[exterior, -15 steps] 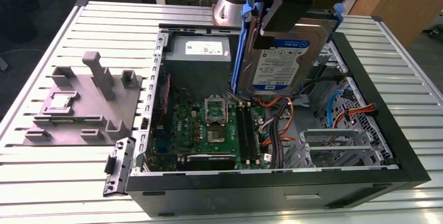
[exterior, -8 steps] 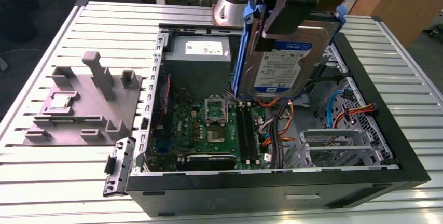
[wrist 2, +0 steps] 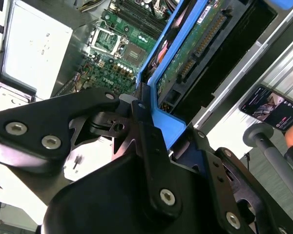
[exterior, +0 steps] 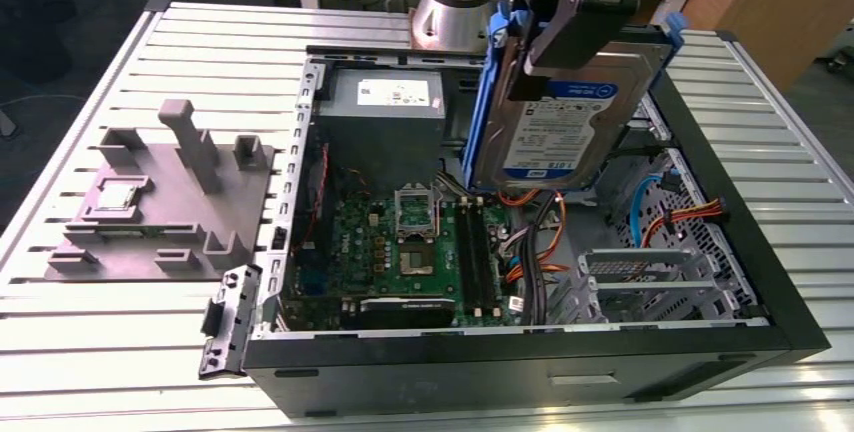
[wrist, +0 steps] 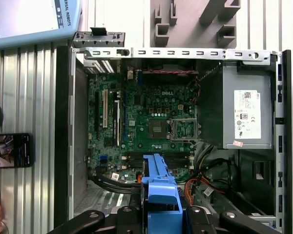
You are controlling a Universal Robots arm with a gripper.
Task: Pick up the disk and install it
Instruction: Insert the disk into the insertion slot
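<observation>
Pincer clamps disk above open case; motherboard, cables below.

Even, bright light falls from overhead. In the exterior view the ribbed counter gleams, with white glare streaks on the slats just in front of the computer case. The case's interior lies in deeper shade, and the disk above it carries a faint sheen on its label. The grey stand beside the case casts only a soft shadow. In the second wrist view the power supply inside the case is washed out almost to white, while the gripper is dark, close to the lens and soft. In the first wrist view a screen outside the case is blown out.
</observation>
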